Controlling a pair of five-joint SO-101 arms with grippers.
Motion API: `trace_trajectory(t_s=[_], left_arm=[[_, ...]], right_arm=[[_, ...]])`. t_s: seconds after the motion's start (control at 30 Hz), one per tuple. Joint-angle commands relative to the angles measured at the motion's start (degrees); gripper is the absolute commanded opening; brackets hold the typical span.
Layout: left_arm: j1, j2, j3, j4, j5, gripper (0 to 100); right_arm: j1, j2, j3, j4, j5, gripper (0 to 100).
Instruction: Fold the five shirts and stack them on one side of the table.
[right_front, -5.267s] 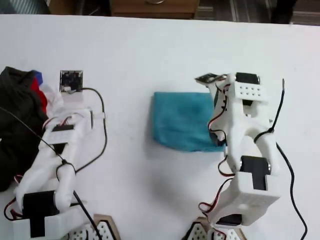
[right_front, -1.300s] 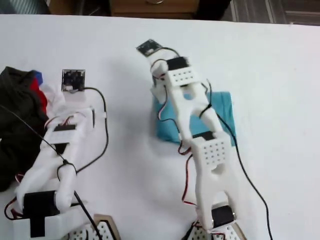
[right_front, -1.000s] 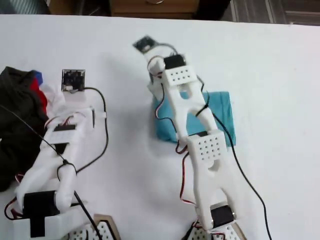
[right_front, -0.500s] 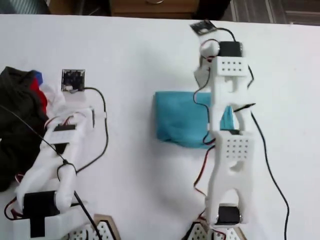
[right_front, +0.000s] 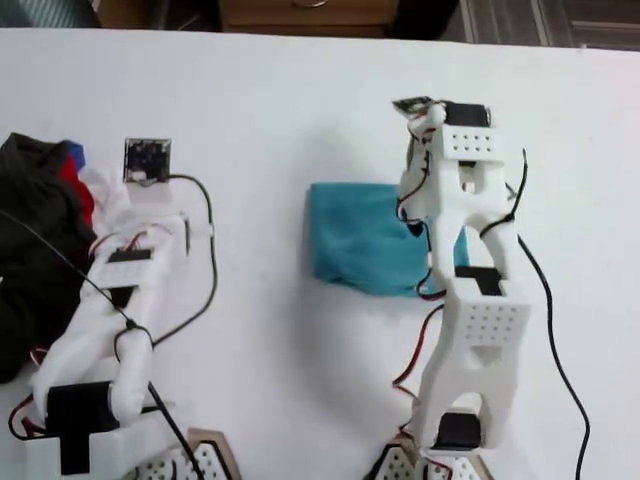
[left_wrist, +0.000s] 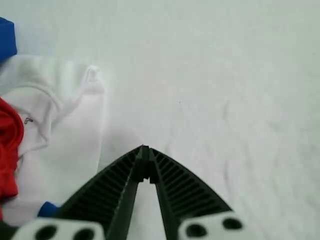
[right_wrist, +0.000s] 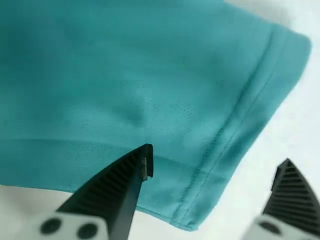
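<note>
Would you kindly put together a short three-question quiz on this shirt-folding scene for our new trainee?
1. True or false: the right hand is open at an edge of the folded teal fabric shirt.
2. Where does the heap of unfolded black, red, white and blue fabric shirts lie? A) beside the left arm; B) under the right hand; C) on top of the teal shirt.
3. Fill in the gap: the fingers of the left hand are ___ (open or shut).

Key: 1 true; 2 A; 3 shut.
</note>
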Motion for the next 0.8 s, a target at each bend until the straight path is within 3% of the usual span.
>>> trace_trajectory(t_s=[0.0,0.4,0.47,0.6,0.67,0.77], left_arm=[[0.5,-2.2,-0.3,-1.1,0.2,3],[0.5,-2.2,-0.3,-1.1,0.2,3],[0.5,-2.2,-0.3,-1.1,0.2,3],[0.5,-2.2,-0.3,-1.1,0.2,3],[0.5,-2.2,-0.3,-1.1,0.2,3],[0.5,-2.2,-0.4,-1.1,0.2,3]], right_arm=[[2.6,0.1,-1.3,0.0,-0.5,37.6],[-0.1,19.8,-12.0,-0.7,-0.6,37.2],[-0.1,21.8,-13.8,0.2,-0.4,31.0],[0.1,23.9,-14.7,1.1,-0.5,0.0],[0.3,23.9,-14.6,1.1,-0.4,5.4],[0.5,23.3,-15.4,1.1,-0.1,2.5]])
